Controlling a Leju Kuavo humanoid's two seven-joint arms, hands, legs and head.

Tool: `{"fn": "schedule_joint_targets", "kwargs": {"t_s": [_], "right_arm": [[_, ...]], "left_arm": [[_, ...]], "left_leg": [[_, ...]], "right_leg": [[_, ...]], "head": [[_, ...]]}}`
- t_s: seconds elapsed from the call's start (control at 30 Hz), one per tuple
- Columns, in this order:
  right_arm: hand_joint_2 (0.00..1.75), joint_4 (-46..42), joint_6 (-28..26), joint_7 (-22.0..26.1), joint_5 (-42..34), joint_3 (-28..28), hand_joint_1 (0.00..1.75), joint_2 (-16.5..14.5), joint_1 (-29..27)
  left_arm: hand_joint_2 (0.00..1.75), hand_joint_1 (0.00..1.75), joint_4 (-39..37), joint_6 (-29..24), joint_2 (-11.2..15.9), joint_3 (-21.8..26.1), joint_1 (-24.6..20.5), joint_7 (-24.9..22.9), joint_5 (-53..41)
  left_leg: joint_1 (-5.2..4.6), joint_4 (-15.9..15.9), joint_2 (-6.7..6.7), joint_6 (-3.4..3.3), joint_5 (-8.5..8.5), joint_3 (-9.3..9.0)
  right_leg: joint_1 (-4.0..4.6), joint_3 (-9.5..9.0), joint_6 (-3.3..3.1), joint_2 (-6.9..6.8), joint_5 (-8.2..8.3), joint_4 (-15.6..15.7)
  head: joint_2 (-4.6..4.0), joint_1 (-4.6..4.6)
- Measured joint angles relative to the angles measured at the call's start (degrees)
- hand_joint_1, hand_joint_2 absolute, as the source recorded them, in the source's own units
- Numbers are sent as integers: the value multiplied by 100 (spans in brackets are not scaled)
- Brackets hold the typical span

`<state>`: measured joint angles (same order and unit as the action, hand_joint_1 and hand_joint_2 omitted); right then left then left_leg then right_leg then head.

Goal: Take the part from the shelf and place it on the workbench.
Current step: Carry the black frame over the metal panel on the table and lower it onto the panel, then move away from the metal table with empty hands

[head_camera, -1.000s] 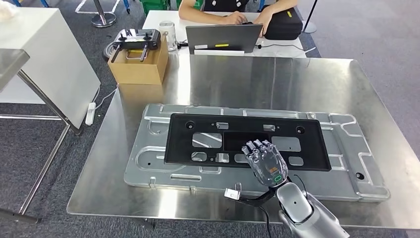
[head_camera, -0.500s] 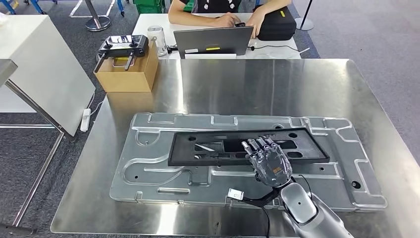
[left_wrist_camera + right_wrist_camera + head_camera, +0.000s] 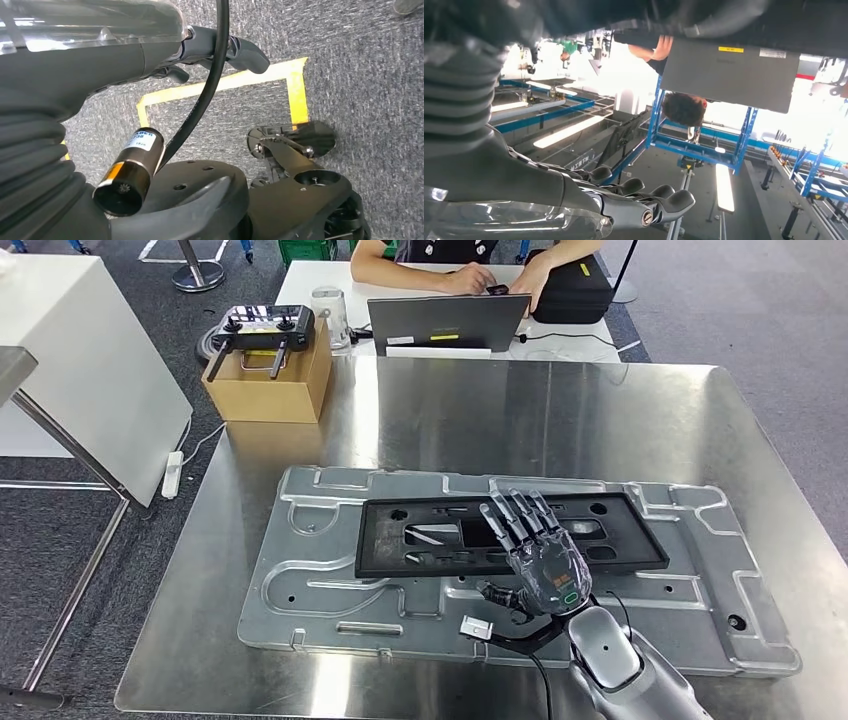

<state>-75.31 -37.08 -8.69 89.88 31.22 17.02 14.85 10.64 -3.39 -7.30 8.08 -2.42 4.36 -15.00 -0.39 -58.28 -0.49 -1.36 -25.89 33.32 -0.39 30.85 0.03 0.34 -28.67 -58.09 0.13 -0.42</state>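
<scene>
the right robot hand [image 3: 540,560] is above the near edge of the black part [image 3: 510,534], fingers [image 3: 512,520] spread straight and apart, holding nothing; whether the palm touches the part cannot be told. in the right wrist view the same robot hand [image 3: 589,200] shows its fingers extended side by side with nothing between them. the left robot hand [image 3: 150,45] hangs over grey carpet [image 3: 360,75] marked with yellow tape [image 3: 295,90]; its fingers are mostly hidden and its state cannot be told.

the black part, a long rectangular frame with cut-outs, lies flat on a stamped grey metal panel [image 3: 330,580], which rests on the steel table [image 3: 560,410]. at the table's far left corner sits a cardboard box [image 3: 265,380] with a remote controller [image 3: 262,325] on top. beyond the table, a person [image 3: 470,265] sits at a white desk [image 3: 310,280] behind a laptop [image 3: 448,322], beside a black case [image 3: 572,285].
</scene>
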Motion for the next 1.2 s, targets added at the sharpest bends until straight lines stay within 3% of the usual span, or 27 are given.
{"fn": "schedule_joint_targets", "kwargs": {"t_s": [0.07, 0.17, 0.2, 0.3, 0.33, 0.37, 0.4, 0.47, 0.5, 0.57, 0.67, 0.73, 0.83, 0.87, 0.9, 0.93, 1.0, 1.07, 1.17, 1.2], "right_arm": [[0, -4, 5, 21, 0, -19, 0, -7, 0], [0, -31, 17, 63, 0, -66, 0, -29, -7], [0, -41, 20, 71, 0, -78, 0, -35, -5], [0, -47, 25, 86, 0, -102, 0, -38, -10], [0, -46, 28, 91, 0, -108, 0, -38, -19], [0, -46, 33, 97, 0, -114, 0, -38, -25], [0, -46, 39, 102, 0, -119, 0, -38, -26], [0, -45, 49, 107, 0, -127, 0, -40, -18], [0, -45, 52, 107, 0, -130, 0, -44, -16], [0, -45, 59, 108, 0, -132, 0, -53, -12], [0, -48, 68, 142, 0, -136, 0, -78, -2], [0, -49, 75, 183, -2, -146, 0, -101, 7], [0, -47, 84, 224, -11, -187, 0, -119, 7], [0, -46, 88, 232, -15, -197, 0, -123, 6], [0, -46, 91, 241, -17, -204, 0, -128, 6], [0, -46, 92, 250, -19, -209, 0, -130, 6], [0, -47, 92, 265, -23, -216, 0, -142, 11], [0, -47, 90, 274, -27, -227, 0, -157, 13], [0, -46, 86, 279, -33, -236, 0, -170, 11], [0, -45, 85, 278, -36, -241, 0, -172, 11]], "left_arm": [[0, 0, 0, 32, 0, 1, -1, 9, -14], [0, 0, 0, 65, -1, 1, -4, -9, -27], [0, 0, 0, 69, -2, 1, -7, -18, -27], [0, 0, 0, 83, -7, 1, -11, -25, -28], [0, 0, 0, 91, -7, 1, -10, -26, -28], [0, 0, 0, 101, -7, 1, -10, -27, -28], [0, 0, 0, 112, -8, 1, -9, -27, -28], [0, 0, 1, 133, -7, 1, -10, -27, -28], [0, 0, 1, 138, -5, 2, -14, -26, -28], [0, 0, 1, 142, -1, 3, -17, -25, -28], [0, 0, 0, 145, -2, 3, -6, -21, -41], [0, 0, 0, 145, -2, 3, -3, -19, -56], [0, 0, 0, 145, -3, 3, -9, -18, -73], [0, 0, 0, 145, -3, 3, -9, -18, -75], [0, 0, 0, 145, -2, 3, -9, -18, -78], [0, 0, 0, 145, -2, 3, -10, -18, -78], [0, 0, 0, 144, 9, 4, -27, -19, -79], [0, 0, 0, 142, 24, 6, -49, -19, -80], [0, 0, -1, 142, 23, 7, -65, -20, -84], [0, 0, -2, 143, 21, 7, -67, -21, -85]], "left_leg": [[-5, -10, 0, -13, -7, 3], [16, 147, 14, -155, 86, -87], [35, 250, 26, -205, 147, -139], [57, 364, 48, -236, 219, -174], [61, 348, 48, -228, 219, -155], [71, 320, 48, -214, 214, -133], [90, 280, 48, -188, 204, -105], [145, 143, 43, -88, 156, -30], [161, 63, 34, -26, 130, 17], [154, -68, 13, 77, 107, 97], [168, -159, 0, 172, 89, 202], [190, -451, 16, 210, -202, 345], [184, -1468, 26, 223, -857, 673], [177, -1684, 26, 209, -930, 698], [163, -1696, 26, 174, -894, 619], [137, -1487, 24, 119, -774, 427], [55, -683, 21, -49, -561, -141], [-22, -118, 34, -131, -487, -490], [-45, 95, 56, -134, -337, -491], [-27, 163, 70, -155, -249, -473]], "right_leg": [[-14, -3, 16, 1, 9, 19], [-36, -54, 117, 3, 19, 81], [-32, -33, 138, 2, -57, -2], [-72, 352, 170, -3, -558, -859], [-99, 495, 196, -4, -658, -1156], [-129, 567, 228, -7, -651, -1301], [-161, 541, 264, -12, -534, -1240], [-229, 244, 360, -28, -199, -635], [-233, 121, 376, -12, -76, -383], [-219, 69, 307, 38, -45, -228], [-205, 191, 111, 58, -11, -294], [-195, 283, 1, 36, 63, -291], [-140, 455, -86, 0, 190, -292], [-113, 515, -98, -8, 234, -293], [-83, 571, -105, -11, 279, -294], [-57, 620, -110, -12, 322, -294], [-24, 686, -107, -15, 403, -293], [-38, 703, -59, -28, 487, -269], [-65, 702, 57, -40, 618, -177], [-59, 724, 85, -38, 561, -190]], "head": [[0, -1], [0, -1], [0, -1], [0, 1], [0, 1], [0, -1], [0, -1], [0, 1], [0, 1], [0, -2], [0, -3], [0, -4], [0, -5], [0, -4], [0, -4], [0, -4], [0, -3], [0, -3], [0, -4], [0, -2]]}}
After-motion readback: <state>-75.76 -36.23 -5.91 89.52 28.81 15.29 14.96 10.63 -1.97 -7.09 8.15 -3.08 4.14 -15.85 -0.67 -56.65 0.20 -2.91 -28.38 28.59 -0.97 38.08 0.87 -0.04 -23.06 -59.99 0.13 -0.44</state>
